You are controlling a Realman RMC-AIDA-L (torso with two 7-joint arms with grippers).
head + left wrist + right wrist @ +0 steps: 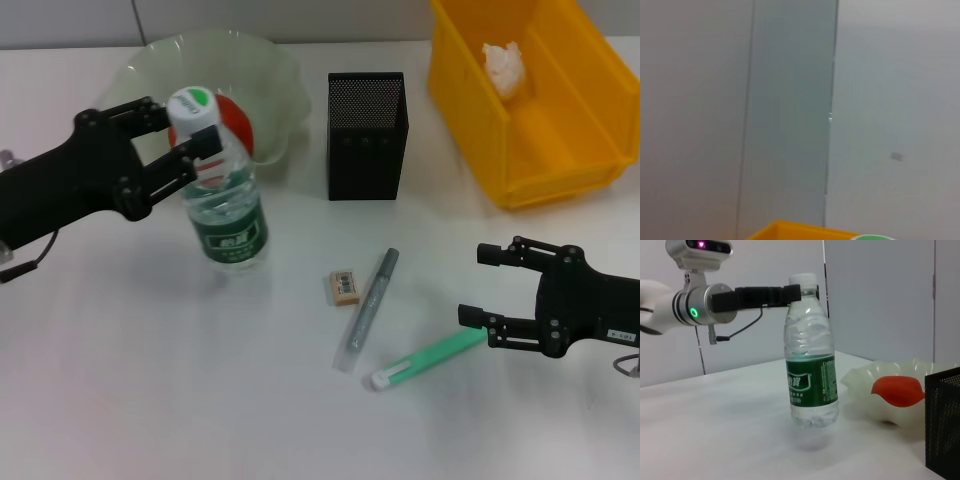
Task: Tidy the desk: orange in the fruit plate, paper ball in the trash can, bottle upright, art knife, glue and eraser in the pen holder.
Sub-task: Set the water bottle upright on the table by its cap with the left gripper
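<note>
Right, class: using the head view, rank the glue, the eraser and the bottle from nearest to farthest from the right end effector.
1. The glue: its green end lies right beside the right end effector, at the desk's near right.
2. The eraser: farther left, mid-desk, beyond the art knife.
3. The bottle: farthest, upright at the left, by the left end effector.

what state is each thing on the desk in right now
bottle: upright, neck between the left gripper fingers
orange: in the fruit plate
paper ball: in the trash can
pen holder: upright, looks empty
art knife: lying flat
glue: lying flat, by the open right gripper
eraser: flat on the desk
</note>
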